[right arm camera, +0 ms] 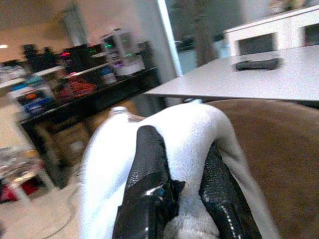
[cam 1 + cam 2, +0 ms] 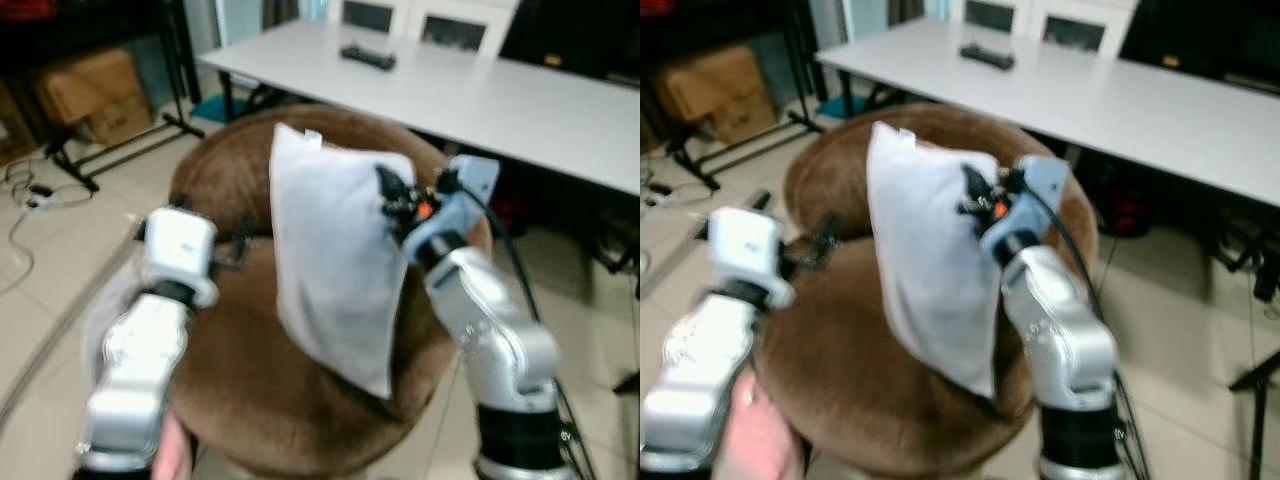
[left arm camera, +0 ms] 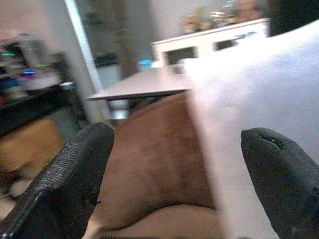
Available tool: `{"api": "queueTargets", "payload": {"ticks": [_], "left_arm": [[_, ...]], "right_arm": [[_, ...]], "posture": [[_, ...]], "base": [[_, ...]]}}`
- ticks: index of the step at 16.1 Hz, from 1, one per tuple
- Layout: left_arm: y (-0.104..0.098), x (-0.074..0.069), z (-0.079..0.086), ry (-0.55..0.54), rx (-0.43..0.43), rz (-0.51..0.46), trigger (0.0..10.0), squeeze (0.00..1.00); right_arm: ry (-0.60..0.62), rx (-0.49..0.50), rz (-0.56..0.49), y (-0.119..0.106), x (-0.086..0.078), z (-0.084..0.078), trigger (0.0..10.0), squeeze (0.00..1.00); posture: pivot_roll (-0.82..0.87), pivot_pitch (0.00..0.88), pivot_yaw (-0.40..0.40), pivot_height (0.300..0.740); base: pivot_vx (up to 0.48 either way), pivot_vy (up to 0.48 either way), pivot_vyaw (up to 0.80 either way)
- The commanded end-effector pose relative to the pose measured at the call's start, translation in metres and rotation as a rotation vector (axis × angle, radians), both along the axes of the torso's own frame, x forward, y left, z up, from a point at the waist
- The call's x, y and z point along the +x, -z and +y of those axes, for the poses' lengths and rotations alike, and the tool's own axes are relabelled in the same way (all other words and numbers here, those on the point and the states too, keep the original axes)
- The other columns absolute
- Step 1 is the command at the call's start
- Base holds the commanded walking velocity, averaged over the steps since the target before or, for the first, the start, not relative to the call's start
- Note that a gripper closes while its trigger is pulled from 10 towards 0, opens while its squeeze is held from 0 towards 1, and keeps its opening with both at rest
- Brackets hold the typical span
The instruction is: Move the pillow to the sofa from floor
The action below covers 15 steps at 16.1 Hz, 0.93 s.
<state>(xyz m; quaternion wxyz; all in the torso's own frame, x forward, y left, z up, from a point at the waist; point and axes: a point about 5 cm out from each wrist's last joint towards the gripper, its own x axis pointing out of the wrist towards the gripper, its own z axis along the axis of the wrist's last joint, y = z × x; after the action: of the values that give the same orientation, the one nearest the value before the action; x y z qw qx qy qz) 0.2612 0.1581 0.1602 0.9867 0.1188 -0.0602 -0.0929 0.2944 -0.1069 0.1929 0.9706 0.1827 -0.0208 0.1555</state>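
Over the brown sofa point(image 2: 300, 400) hangs the pillow point(image 2: 335, 270), the right gripper point(image 1: 182, 186) clamped on its upper edge. Left gripper point(image 3: 174, 174) waits beside it, jaws apart. Pinched by one edge, it could slip early or topple off the rounded seat.

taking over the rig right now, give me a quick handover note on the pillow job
Right gripper: jaws shut on the pillow, pinching its edge and holding it up above the brown sofa.
Left gripper: jaws open, empty, beside the pillow and over the sofa.
Done: the pillow is off the floor and over the seat.
Left: lower it onto the sofa, open the right jaws, then pull both arms back.
Note: a white table stands just behind the sofa, and a pink object shows close to the left arm.
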Motion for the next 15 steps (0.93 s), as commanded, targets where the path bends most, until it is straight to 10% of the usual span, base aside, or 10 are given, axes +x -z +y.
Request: {"api": "queueTargets", "payload": {"ticks": [1,15], "left_arm": [[-0.0056,0.0002,0.0076,-0.024,0.023,-0.025,10.0,0.00],[-0.0034,0.0012,0.0070,-0.053,0.039,-0.025,10.0,0.00]], "right_arm": [[-0.033,0.016,-0.070,-0.0150,-0.0008,0.0063,10.0,0.00],[-0.099,-0.020,-0.085,-0.0168,0.0027,0.0133,10.0,0.00]], "posture": [[0.11,0.000,-0.031,0.740],[0.11,0.000,-0.042,0.740]], "base": [[0.368,0.000,0.00],[0.050,0.000,0.15]]}}
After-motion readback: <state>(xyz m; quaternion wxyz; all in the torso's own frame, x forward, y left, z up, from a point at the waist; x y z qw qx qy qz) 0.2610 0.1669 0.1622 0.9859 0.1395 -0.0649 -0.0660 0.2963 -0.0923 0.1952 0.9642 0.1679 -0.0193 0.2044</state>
